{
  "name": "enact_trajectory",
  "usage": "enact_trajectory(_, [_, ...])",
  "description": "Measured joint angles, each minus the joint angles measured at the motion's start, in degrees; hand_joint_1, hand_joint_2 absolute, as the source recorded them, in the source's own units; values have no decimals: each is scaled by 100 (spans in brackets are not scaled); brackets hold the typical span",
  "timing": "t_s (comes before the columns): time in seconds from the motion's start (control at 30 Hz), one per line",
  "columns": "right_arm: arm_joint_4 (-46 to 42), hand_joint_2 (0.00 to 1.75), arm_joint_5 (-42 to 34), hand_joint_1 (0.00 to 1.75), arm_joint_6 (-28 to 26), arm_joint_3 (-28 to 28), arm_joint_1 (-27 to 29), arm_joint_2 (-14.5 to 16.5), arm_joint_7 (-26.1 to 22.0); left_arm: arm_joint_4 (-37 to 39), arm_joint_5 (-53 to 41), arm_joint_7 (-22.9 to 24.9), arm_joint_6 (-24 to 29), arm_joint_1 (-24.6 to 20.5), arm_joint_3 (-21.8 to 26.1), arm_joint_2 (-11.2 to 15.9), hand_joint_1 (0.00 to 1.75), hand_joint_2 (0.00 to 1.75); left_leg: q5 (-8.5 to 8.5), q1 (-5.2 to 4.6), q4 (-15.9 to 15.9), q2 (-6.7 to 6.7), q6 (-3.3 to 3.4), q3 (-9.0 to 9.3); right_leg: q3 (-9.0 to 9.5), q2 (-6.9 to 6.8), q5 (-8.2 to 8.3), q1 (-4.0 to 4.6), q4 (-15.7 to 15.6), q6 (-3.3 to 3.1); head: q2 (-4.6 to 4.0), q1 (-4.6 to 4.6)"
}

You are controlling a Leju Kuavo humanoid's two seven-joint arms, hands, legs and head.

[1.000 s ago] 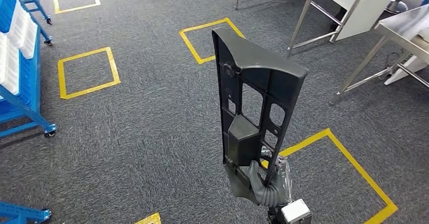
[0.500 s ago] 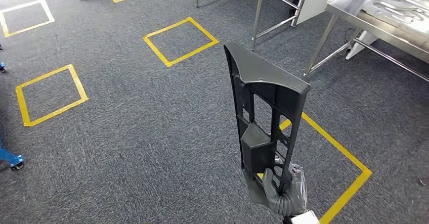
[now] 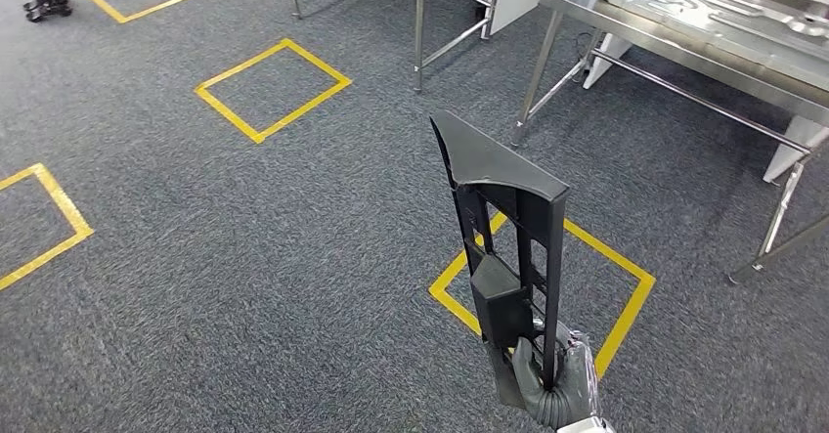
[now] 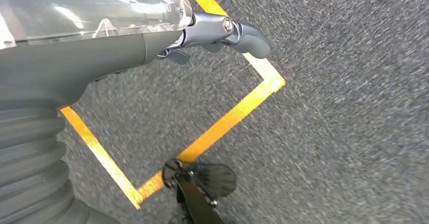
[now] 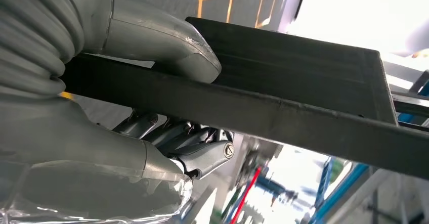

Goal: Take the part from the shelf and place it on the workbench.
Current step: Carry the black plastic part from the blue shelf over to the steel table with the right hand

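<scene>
The part (image 3: 508, 220) is a long black plastic frame with cut-outs, standing upright in the lower middle of the head view. My right hand (image 3: 553, 390) grips its lower end. In the right wrist view the thumb (image 5: 162, 47) presses on the part (image 5: 303, 77) and the darker fingers (image 5: 192, 150) curl under it. The steel workbench (image 3: 684, 42) stands at the upper right, ahead of the part, with several grey parts lying on its top. My left hand (image 4: 152, 42) hangs over the carpet and holds nothing.
Grey carpet carries yellow taped squares: one (image 3: 269, 89) at the upper left, one (image 3: 543, 286) just behind the held part. A second steel frame's legs (image 3: 420, 22) stand at the top middle. The workbench legs (image 3: 777, 228) reach the floor at right.
The whole view has swung: the blue shelf has left the picture on the left and the workbench has come in closer at the upper right. The part stays upright in my right hand.
</scene>
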Motion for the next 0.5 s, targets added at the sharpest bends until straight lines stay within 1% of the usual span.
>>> enact_trajectory(0.03, [1, 175, -11, 175, -72, 30, 18, -32, 0, 0, 3, 45, 12, 7, -5, 4, 0, 175, -10, -6, 1, 89, 1, 3, -115, -21, -54, -10, 237, 12, 0, 0])
enact_trajectory(0.07, [1, 175, -18, 175, -152, 67, 36, -69, 0, 0, -2, 100, 21, 8, -8, 12, 0, 175, -23, -9, 2, 175, -2, 11, -122, -39, 4, -15, 259, 19, 0, 0])
enact_trajectory(0.1, [1, 175, -22, 175, -231, 108, 49, -108, 1, 0, -7, 155, 20, 7, -10, 22, 0, 175, -39, -10, 2, 255, -13, 28, -5, -73, 156, -15, 50, 17, 0, 1])
enact_trajectory(0.13, [1, 175, -26, 175, -301, 149, 55, -144, 1, 0, -13, 198, 13, 4, -13, 32, 0, 175, -59, -11, 2, 329, -29, 53, 207, -157, 352, -7, -333, 3, 0, 1])
enact_trajectory(0.17, [1, 175, -27, 175, -360, 190, 53, -178, 1, 0, -17, 226, 2, 0, -15, 40, 0, 175, -84, -23, 5, 397, -53, 82, 433, -318, 496, 20, -748, -27, 0, 1])
enact_trajectory(0.2, [0, 175, -26, 175, -407, 225, 53, -204, 1, 0, -16, 237, -9, -5, -15, 46, 0, 175, -110, -38, 8, 455, -80, 107, 608, -444, 589, 48, -1069, -66, 0, 1])
enact_trajectory(0.23, [-1, 175, -26, 175, -448, 254, 54, -226, -1, 0, -16, 239, -17, -14, -16, 51, 0, 175, -132, -53, 10, 509, -107, 132, 702, -533, 616, 77, -1252, -104, 0, 0])
enact_trajectory(0.27, [-2, 175, -26, 175, -480, 280, 58, -247, 0, 0, -16, 239, -23, -25, -16, 56, 0, 175, -150, -67, 8, 568, -134, 151, 720, -550, 599, 103, -1306, -139, 0, -1])
enact_trajectory(0.3, [-4, 175, -26, 175, -502, 299, 68, -264, 0, 0, -16, 238, -28, -41, -16, 59, 0, 175, -163, -71, 1, 633, -160, 173, 712, -465, 608, 108, -1311, -169, 0, -2])
enact_trajectory(0.33, [-5, 175, -26, 175, -515, 314, 81, -277, 0, 0, -17, 232, -32, -56, -17, 62, 0, 175, -186, -64, 8, 634, -194, 190, 714, -394, 617, 96, -1326, -200, 0, -2])
enact_trajectory(0.37, [-7, 175, -26, 175, -531, 332, 90, -290, 0, 0, -28, 215, -40, -68, -18, 68, 0, 175, -244, -54, 68, 544, -224, 179, 721, -326, 630, 80, -1346, -238, 0, -2])
enact_trajectory(0.4, [-8, 175, -28, 175, -550, 354, 88, -303, -1, 0, -43, 189, -52, -73, -20, 73, 0, 175, -357, -42, 229, 400, -250, 119, 730, -260, 644, 61, -1368, -277, 0, -3])
enact_trajectory(0.43, [-8, 175, -32, 175, -569, 380, 79, -316, -1, 0, -68, 153, -67, -67, -23, 82, 0, 175, -526, -26, 517, 221, -269, -10, 737, -194, 653, 46, -1380, -310, 0, -4])
enact_trajectory(0.47, [-8, 175, -34, 175, -586, 411, 66, -330, -1, 0, -108, 109, -82, -56, -32, 93, 0, 175, -717, -19, 901, 89, -276, -191, 735, -123, 653, 48, -1381, -331, 0, -5])
enact_trajectory(0.5, [-7, 175, -36, 175, -595, 439, 56, -344, -1, 0, -158, 66, -92, -42, -52, 107, 0, 175, -878, -15, 1302, 33, -282, -391, 733, -43, 654, 51, -1377, -342, 0, -5])
